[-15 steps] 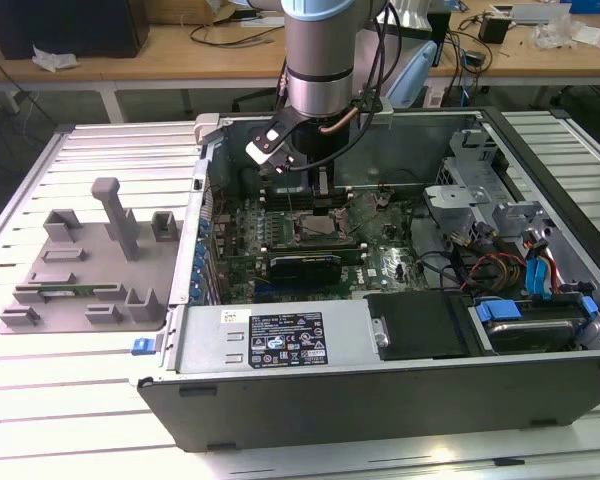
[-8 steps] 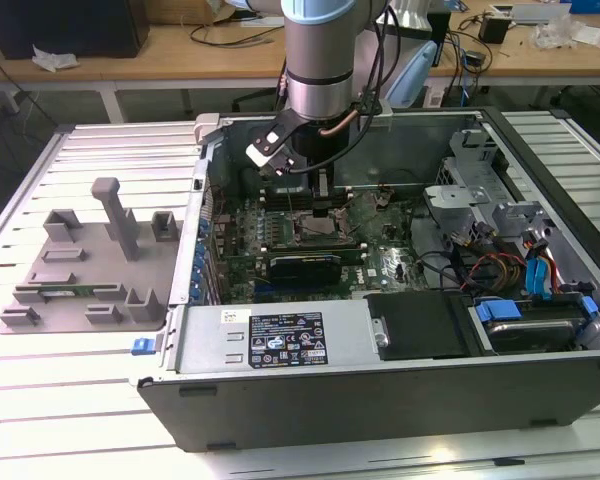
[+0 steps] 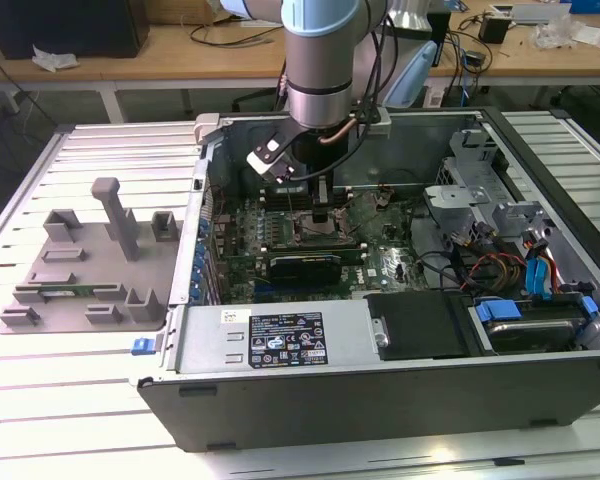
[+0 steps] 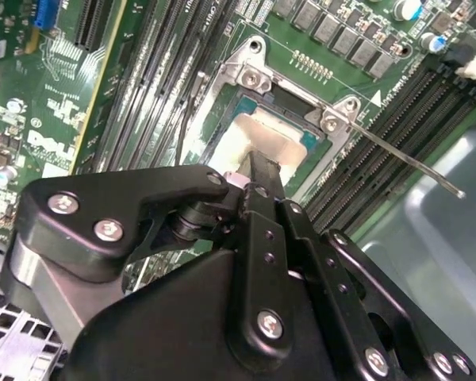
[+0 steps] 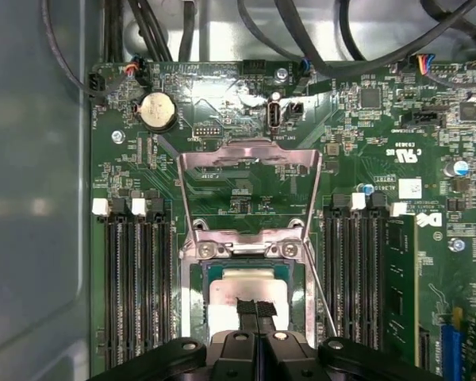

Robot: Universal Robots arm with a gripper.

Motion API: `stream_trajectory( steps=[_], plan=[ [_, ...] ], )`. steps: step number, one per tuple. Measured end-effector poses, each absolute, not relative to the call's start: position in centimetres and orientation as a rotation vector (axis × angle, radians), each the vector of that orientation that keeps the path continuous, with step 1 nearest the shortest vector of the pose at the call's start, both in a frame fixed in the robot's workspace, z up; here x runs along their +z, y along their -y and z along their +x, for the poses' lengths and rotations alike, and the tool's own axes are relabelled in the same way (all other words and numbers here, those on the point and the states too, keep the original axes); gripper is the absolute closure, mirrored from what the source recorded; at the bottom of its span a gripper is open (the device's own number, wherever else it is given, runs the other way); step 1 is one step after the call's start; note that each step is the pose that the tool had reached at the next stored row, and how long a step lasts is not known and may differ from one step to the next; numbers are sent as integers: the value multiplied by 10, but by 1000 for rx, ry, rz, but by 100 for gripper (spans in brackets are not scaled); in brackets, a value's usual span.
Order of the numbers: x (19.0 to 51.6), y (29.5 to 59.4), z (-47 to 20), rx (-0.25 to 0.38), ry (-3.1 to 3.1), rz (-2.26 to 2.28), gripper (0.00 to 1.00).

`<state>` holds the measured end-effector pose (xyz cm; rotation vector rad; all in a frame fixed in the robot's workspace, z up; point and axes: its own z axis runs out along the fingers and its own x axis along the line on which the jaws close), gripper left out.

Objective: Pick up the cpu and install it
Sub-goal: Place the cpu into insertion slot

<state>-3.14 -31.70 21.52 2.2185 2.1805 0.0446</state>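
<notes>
The cpu [image 5: 226, 290] lies inside the socket [image 5: 198, 250], and the socket's hinged frame [image 5: 250, 155] stands open beyond it. The gripper [image 5: 256, 308] has its fingers closed together, with the tips on or just above the cpu's middle. Seating it well likely means keeping it flat and square to the socket, pressing lightly, and never dragging it sideways.

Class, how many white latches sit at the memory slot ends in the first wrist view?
4 white latches: two on the coin battery side of the socket frame, two on the memory stick side. Others may be hidden.
</notes>
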Motion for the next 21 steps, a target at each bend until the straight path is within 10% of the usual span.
stream_trajectory(
  steps=[21],
  plan=[
    [236, 317, -31, 44, -2180, 2218, 89]
  ],
)
